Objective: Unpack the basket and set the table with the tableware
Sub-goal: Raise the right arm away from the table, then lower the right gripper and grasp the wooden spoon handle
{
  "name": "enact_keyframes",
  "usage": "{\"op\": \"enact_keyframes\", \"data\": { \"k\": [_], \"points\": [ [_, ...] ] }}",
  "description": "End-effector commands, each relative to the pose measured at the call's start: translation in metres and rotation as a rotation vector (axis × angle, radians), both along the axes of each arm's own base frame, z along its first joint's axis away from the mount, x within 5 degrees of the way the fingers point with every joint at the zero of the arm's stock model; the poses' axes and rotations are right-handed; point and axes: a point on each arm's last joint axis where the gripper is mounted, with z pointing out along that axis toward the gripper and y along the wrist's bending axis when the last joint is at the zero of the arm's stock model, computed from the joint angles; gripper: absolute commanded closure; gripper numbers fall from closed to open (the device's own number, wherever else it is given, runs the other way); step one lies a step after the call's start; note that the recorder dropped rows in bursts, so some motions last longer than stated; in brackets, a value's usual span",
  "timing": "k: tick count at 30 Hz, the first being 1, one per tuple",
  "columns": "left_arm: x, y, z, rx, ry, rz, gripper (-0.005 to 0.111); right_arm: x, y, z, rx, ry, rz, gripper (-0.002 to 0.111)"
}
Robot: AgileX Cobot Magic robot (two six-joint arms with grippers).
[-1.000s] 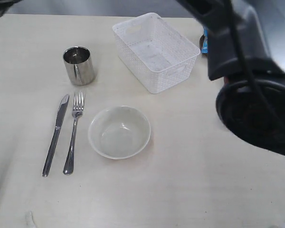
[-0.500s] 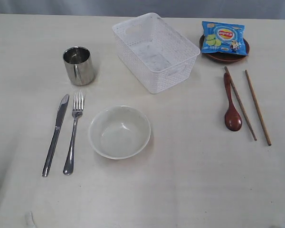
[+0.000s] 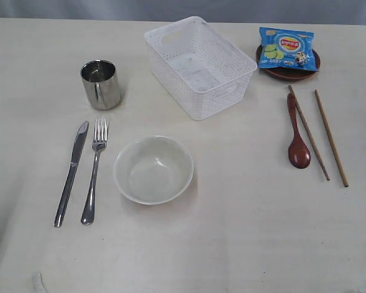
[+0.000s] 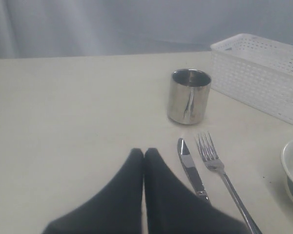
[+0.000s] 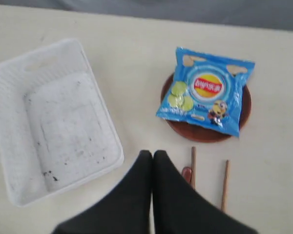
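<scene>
Two shut grippers, and an empty basket on the table.
My left gripper and my right gripper each have jaws pressed together, holding nothing. The basket sits near the top middle of the exterior view. Left of it stands the mug. Below the mug the knife and fork lie side by side, with the bowl just beside the fork. On the right lie the spoon and two chopsticks, and above them the plate has the chips packet on it.
</scene>
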Motion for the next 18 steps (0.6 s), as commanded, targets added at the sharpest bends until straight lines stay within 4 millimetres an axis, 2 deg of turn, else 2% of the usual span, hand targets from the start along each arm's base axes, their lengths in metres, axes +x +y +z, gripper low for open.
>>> {"op": "enact_keyframes", "data": {
  "k": [1,4,6,8,11,18],
  "points": [
    [0.000,0.000,0.000,0.003,-0.011,-0.004,0.107,0.022,-0.007,-0.046,0.029,0.151,-0.049,0.108],
    [0.000,0.000,0.000,0.003,-0.011,-0.004,0.107,0.033,-0.006,-0.076,0.015,0.253,-0.051,0.102],
    [0.000,0.000,0.000,0.003,-0.011,-0.004,0.107,0.042,-0.004,-0.102,0.000,0.329,-0.053,0.091],
    [0.000,0.000,0.000,0.003,-0.011,-0.004,0.107,0.048,-0.004,-0.120,-0.027,0.367,-0.037,0.081],
    [0.000,0.000,0.000,0.003,-0.011,-0.004,0.107,0.050,-0.009,-0.129,-0.042,0.396,-0.045,0.076],
    [0.000,0.000,0.000,0.003,-0.011,-0.004,0.107,0.051,-0.009,-0.134,-0.046,0.411,-0.046,0.077]
  ]
}}
